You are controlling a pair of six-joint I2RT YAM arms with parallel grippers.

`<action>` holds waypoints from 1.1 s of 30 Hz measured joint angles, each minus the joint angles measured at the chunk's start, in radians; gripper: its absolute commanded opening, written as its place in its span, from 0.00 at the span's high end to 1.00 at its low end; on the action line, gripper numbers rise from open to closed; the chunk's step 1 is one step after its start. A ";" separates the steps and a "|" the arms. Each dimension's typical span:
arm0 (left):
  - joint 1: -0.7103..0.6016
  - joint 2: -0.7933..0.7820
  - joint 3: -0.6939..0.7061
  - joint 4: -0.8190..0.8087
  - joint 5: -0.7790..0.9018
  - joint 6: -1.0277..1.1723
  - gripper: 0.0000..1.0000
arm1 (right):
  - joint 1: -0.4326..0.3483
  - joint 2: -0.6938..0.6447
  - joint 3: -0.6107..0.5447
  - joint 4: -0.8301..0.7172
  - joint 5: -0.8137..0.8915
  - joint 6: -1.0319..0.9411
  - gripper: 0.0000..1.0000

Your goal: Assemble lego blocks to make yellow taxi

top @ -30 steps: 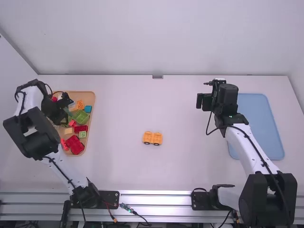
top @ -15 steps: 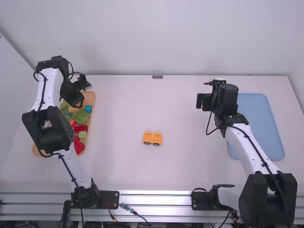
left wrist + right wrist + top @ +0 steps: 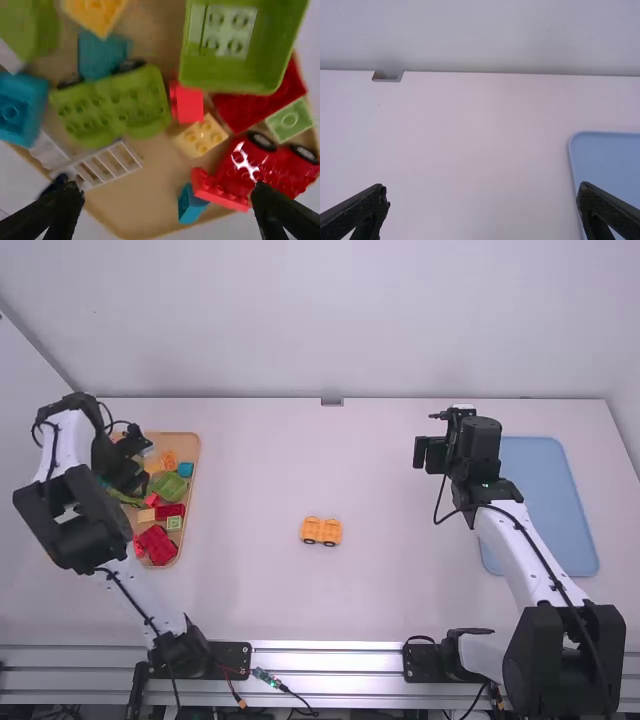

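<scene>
While the left end effector (image 3: 138, 483) gapes over the rimmed tray (image 3: 197, 468), wide table (image 3: 260, 470) separates it from the spread right one (image 3: 431, 454).

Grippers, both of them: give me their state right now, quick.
Left gripper: open, jaws wide apart over the block tray, holding nothing.
Right gripper: open, jaws wide apart, holding nothing.

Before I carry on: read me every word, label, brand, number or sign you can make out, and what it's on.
None that I can read.
Blocks, orange wheeled piece, blue tray: no legible text.
Arms: any print is too small to read.
</scene>
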 measured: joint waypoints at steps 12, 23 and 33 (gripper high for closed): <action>0.067 0.000 -0.194 0.164 0.032 0.341 0.27 | 0.000 0.000 0.000 0.020 -0.003 0.007 0.01; 0.066 0.000 -0.236 0.190 0.093 0.535 0.27 | 0.001 0.000 0.000 0.021 -0.004 0.008 0.01; 0.066 0.000 -0.236 0.181 0.169 0.641 0.25 | 0.001 0.000 0.000 0.018 -0.005 0.006 0.01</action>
